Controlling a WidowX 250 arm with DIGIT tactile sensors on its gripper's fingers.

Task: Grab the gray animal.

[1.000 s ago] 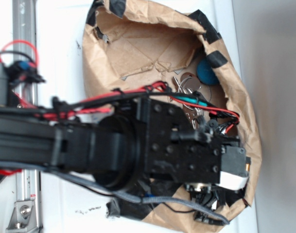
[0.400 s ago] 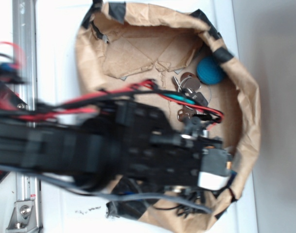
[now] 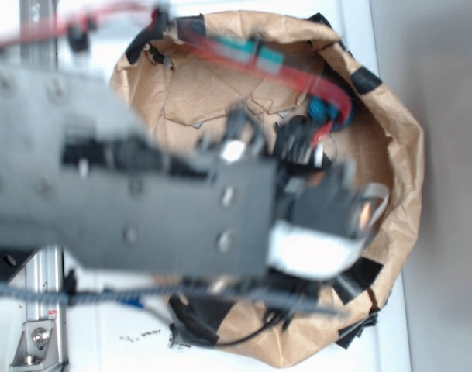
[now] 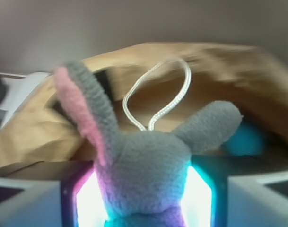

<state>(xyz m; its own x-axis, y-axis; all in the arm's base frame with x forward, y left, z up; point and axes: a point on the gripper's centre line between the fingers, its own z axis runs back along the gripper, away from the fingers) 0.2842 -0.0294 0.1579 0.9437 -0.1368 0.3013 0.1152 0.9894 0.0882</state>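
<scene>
From the exterior view the blurred arm hides the hand point(image 3: 329, 225) over the brown paper bag point(image 3: 394, 155), so its state and the toy can't be made out there. In the wrist view the hand is clamped on the gray animal point(image 4: 146, 172), held by its body between the lit pads point(image 4: 89, 198) with ears and cord loop point(image 4: 158, 94) free; it looks soft, light and squashy, so the plump middle is the secure hold.

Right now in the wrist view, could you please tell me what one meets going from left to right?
Pink-lined ear of the gray animal → white cord loop on its head → plain gray ear → blurred teal ball behind, with the brown paper bag as backdrop throughout.
</scene>
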